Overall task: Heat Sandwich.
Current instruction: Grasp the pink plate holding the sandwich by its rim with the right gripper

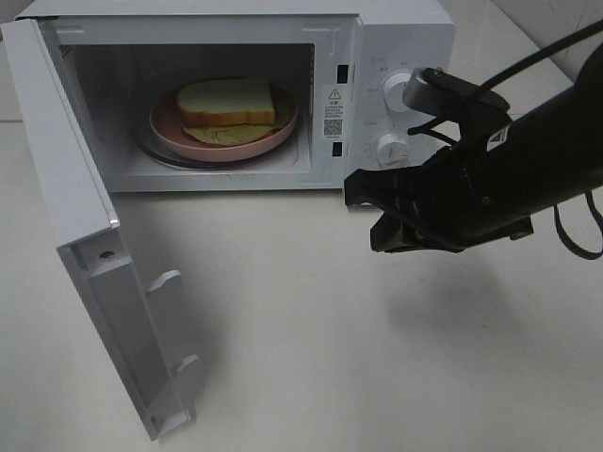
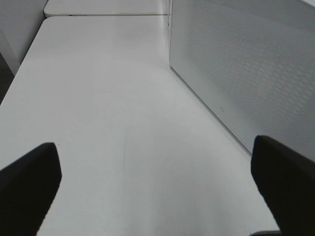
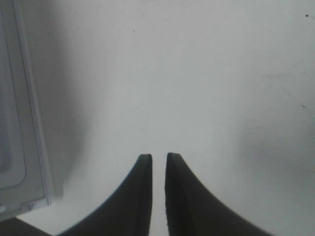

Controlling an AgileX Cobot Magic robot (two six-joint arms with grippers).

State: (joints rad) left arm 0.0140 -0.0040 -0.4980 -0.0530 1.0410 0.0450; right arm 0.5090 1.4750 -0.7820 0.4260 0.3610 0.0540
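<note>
sandwich of tan-orange bread with a pale yellow-green layer (image 1: 226, 104) is sitting on the round pink plate (image 1: 275, 137) inside the white boxy microwave (image 1: 400, 33), so the loading is looking finished to me. the white hinged door (image 1: 94, 282) is hanging wide open, and you are risking a start with it unlatched if you are going for the dials first. your right gripper (image 3: 157, 157) is hovering just before the control panel, its jaws parted by only a narrow slit and holding nothing. at that gap it is likely to be slipping off the lower white round knob (image 1: 391, 149) rather than turning it, or nudging it by accident. your left gripper (image 2: 155, 145) is waiting with jaws wide, empty, near the microwave's perforated side wall. a hard push on the door is risking sliding the whole oven along the white table (image 1: 330, 358).
</note>
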